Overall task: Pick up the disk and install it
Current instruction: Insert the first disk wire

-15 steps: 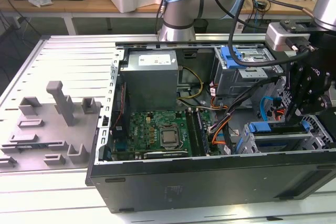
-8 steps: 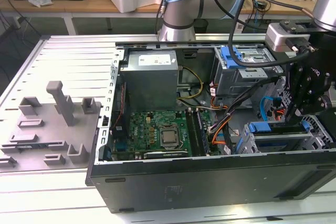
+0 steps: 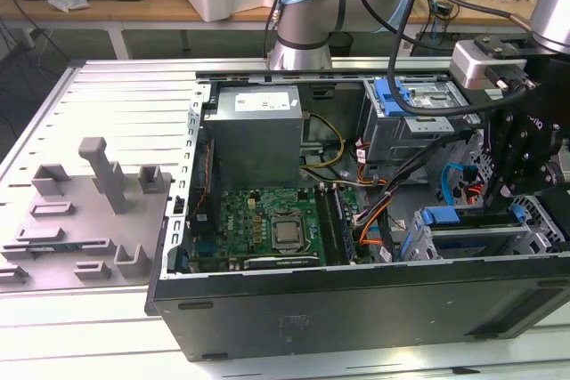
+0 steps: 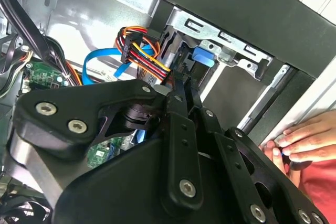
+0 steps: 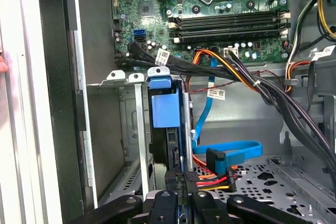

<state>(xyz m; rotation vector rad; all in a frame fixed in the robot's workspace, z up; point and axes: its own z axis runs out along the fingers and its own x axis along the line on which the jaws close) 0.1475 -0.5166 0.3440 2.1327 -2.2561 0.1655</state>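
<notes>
An open desktop computer case lies on its side on a slatted metal table, with the motherboard facing up. The robot arm reaches down into the case at its metal drive cage, which sits at the end of the case away from the table's grey moulded fixtures.

The disk stands on edge inside the drive cage. In the first wrist view, its blue carrier tab is at the cage's mouth and its dark body runs down the slot. The pincer is lined up with that slot. Its fingers are drawn close together, and they appear to clasp the thin edge of the disk between them, though the contact itself is partly hidden.

In the second wrist view, the same narrow fingers reach in just beside the blue tab. A bundle of orange, red and yellow power wires and a flat blue data cable lie just beside the drive cage, along its long inner side. A person's hands are out past the case's outer edge, beyond the cage.

The disk is probably stiff and fairly heavy for its size, with smooth metal faces that could slip. It is also likely sensitive to knocks. The safest place to hold it seems to be across the two flat faces near the carrier rail, kept square to the slot so that it does not jam.
</notes>
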